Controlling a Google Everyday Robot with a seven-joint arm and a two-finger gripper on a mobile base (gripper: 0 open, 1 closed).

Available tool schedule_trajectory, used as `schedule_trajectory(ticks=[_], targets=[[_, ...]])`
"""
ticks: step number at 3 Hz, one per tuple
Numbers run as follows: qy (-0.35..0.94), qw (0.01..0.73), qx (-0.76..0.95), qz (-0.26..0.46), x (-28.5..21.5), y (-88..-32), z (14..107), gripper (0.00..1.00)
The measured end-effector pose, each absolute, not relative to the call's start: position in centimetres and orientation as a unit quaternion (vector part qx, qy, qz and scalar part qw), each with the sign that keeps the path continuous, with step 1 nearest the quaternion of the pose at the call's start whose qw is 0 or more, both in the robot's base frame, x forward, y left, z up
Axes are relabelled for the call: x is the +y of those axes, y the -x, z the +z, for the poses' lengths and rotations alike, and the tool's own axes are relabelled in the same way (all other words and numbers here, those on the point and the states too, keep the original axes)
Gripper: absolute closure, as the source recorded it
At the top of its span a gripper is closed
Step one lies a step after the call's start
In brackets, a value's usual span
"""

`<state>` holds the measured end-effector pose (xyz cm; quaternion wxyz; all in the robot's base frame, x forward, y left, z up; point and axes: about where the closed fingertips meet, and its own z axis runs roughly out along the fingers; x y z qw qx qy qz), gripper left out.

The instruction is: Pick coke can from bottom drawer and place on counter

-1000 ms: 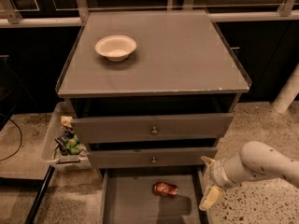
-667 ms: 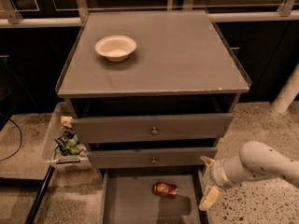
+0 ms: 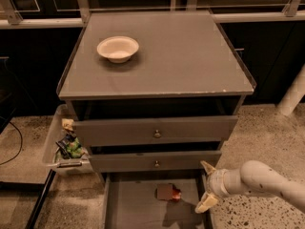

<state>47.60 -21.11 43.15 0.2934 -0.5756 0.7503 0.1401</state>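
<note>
The coke can [image 3: 168,192] lies on its side on the flat grey floor of the open bottom drawer [image 3: 133,209], near the drawer's back middle. My gripper [image 3: 206,186] is at the drawer's right wall, to the right of the can and apart from it. Its two cream fingers are spread, one up by the middle drawer and one down by the drawer wall, with nothing between them. The counter [image 3: 176,56] is the grey top of the cabinet above.
A white bowl [image 3: 117,48] stands on the counter's back left. The two upper drawers [image 3: 155,131] with round knobs are slightly pulled out. A plastic bin [image 3: 62,147] with clutter stands left of the cabinet. A white pole [image 3: 293,92] is at right.
</note>
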Motion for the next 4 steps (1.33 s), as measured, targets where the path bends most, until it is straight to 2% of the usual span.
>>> schedule_trajectory(ticks=[1, 4], targets=[[0.581, 0.345, 0.723, 0.144, -21.2, -48.7, 39.2, 0.0], [0.568, 0.345, 0.725, 0.18, -20.0, -49.6, 31.8, 0.0]])
